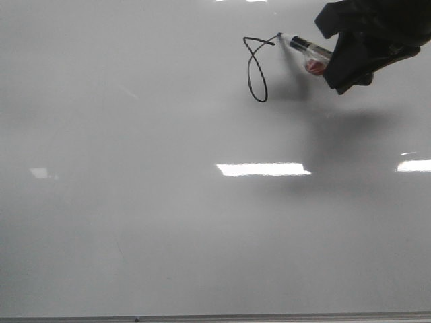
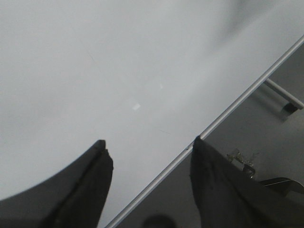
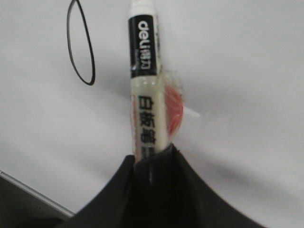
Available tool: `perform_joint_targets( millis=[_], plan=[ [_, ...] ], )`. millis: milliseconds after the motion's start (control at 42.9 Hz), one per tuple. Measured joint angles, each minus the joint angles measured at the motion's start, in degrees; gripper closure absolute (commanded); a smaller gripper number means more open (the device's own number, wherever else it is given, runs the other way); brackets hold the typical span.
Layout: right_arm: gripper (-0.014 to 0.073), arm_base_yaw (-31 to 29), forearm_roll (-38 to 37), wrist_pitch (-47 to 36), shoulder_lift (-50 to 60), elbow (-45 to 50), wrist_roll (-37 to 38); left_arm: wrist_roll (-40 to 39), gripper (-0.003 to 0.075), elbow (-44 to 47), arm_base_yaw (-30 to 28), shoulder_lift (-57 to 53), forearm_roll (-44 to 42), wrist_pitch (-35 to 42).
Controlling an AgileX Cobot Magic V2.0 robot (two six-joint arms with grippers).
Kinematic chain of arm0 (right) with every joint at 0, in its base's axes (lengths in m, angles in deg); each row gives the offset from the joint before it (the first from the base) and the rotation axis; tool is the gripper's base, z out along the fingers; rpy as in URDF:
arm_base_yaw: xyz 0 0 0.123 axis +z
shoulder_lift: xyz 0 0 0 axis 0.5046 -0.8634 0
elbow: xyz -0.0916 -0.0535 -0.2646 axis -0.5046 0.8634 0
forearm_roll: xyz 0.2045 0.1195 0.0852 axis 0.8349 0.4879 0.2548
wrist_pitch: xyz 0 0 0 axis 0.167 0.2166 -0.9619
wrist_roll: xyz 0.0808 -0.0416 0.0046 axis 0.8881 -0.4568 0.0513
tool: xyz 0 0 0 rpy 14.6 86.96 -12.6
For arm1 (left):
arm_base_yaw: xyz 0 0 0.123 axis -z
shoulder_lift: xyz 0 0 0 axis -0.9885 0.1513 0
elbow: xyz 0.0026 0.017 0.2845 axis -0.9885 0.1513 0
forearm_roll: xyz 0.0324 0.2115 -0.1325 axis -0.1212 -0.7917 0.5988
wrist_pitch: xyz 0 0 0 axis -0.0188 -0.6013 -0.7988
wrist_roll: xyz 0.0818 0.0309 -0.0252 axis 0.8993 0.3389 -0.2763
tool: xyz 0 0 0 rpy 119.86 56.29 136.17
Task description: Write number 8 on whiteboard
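The right gripper, pinching the marker, has drawn the number 8 near the top, just right of centre, on the whiteboard, which looks nearly finished, while the left gripper idles spread.

Whiteboard pale grey-white, thin grey edge strip. Number 8 black. Marker white, black label band, red patch beside it.

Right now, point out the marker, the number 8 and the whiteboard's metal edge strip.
marker (image 3: 144, 90), right wrist view, on its labelled barrel.
number 8 (image 1: 250, 74), front view, on the lower loop's left stroke.
metal edge strip (image 2: 237, 102), left wrist view, mid-strip.
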Motion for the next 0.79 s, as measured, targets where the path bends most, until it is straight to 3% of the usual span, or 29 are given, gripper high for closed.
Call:
perform_joint_targets(
  millis=[233, 396, 536, 792],
  plan=[
    [0.0653, 6.91, -0.43, 3.67, 7.48, 0.57, -6.32, 1.86, 0.0345, 0.0, 0.0, 0.0, 2.34, 0.0],
    [0.0653, 13.85, -0.43, 11.29, 17.6, 5.9, -15.44, 13.04, 0.0302, 0.0, 2.05, 0.0, 11.83, 0.0],
    [0.0653, 17.73, -0.43, 20.59, 22.92, 7.16, -18.55, 18.33, 0.0188, -0.55, 8.31, 1.54, 15.11, 0.0],
    [0.0653, 19.75, 0.66, 29.71, 27.62, 7.16, -21.49, 23.54, 0.0185, -4.82, 22.02, 9.03, 15.27, 0.52]
  ],
)
